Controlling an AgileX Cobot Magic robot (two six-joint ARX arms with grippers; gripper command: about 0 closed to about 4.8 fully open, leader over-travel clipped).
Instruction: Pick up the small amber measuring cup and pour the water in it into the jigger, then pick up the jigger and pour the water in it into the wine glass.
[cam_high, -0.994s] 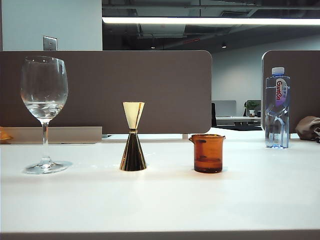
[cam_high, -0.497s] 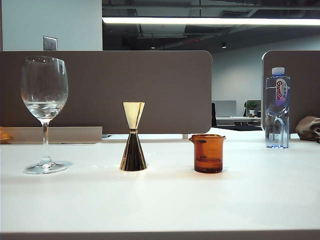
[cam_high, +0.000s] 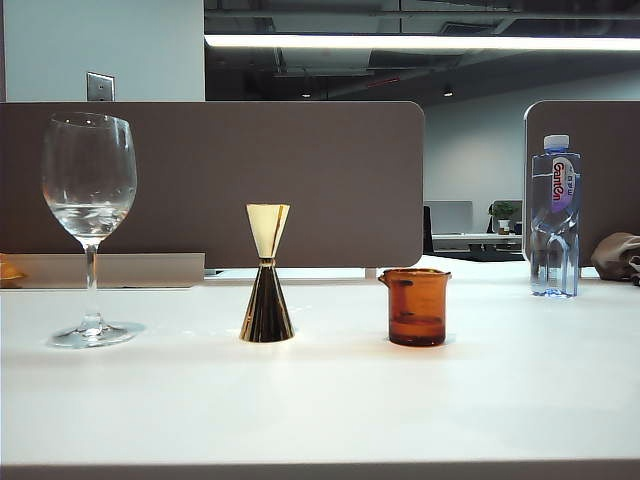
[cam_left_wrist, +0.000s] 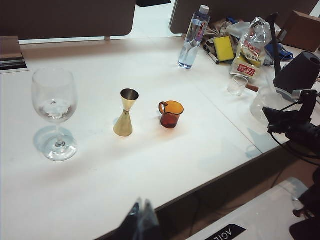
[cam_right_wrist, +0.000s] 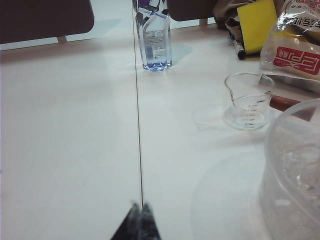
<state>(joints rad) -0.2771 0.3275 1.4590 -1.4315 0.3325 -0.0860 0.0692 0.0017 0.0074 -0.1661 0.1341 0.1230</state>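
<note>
Cup (cam_left_wrist: 171, 113) beyond left gripper (cam_left_wrist: 141, 214) (seemingly shut).

Open table (cam_high: 330, 400) before jigger (cam_high: 266, 275), small amber measuring cup (cam_high: 415, 307), gap between, wine glass (cam_high: 89, 225) apart

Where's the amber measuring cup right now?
In the exterior view the small amber measuring cup stands upright on the white table, right of centre, beside the jigger on its left; no end effector is near it.

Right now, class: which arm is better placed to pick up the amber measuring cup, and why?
Probably the right. The left gripper looks over the small amber measuring cup, jigger and wine glass from high up. The right gripper faces the water bottle but is already low over the table.
</note>
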